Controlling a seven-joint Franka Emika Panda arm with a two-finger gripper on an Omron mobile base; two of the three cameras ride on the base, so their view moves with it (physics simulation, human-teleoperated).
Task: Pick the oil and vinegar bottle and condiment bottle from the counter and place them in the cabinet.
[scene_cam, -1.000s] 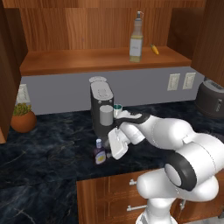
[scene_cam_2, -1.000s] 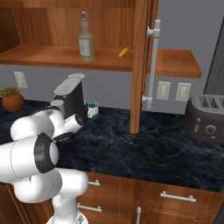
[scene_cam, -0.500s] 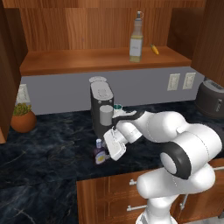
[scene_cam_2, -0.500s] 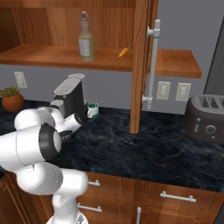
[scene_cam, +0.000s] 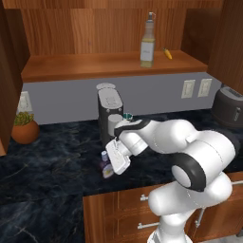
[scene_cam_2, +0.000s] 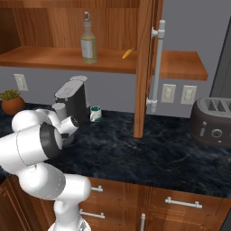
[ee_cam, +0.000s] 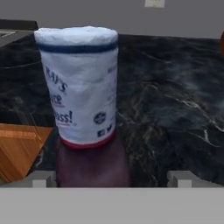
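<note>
The condiment bottle (scene_cam: 106, 165), small and dark with a white cap, stands on the counter (scene_cam: 47, 171) in front of the coffee machine. My gripper (scene_cam: 114, 162) is right beside it, open. In the hand view the condiment bottle (ee_cam: 81, 87) sits close up between the two fingertips (ee_cam: 41, 178), which stand wide on either side without touching it. The oil and vinegar bottle (scene_cam: 147, 40) stands upright on the cabinet shelf (scene_cam: 85, 66), also seen from the right as the oil and vinegar bottle (scene_cam_2: 88, 39) on the shelf (scene_cam_2: 45, 56).
A dark coffee machine (scene_cam: 110, 114) and a teal mug (scene_cam_2: 95, 113) stand just behind the hand. A potted plant (scene_cam: 23, 130) sits far left, a toaster (scene_cam_2: 212, 122) far right. A small yellow item (scene_cam: 167, 53) lies on the shelf. The open cabinet door (scene_cam_2: 145, 67) hangs mid-counter.
The hand has edged slightly left, closer around the condiment bottle, and the elbow has swung. The oil and vinegar bottle stays where it was; the condiment bottle has shifted slightly left. The jaws remain open.
</note>
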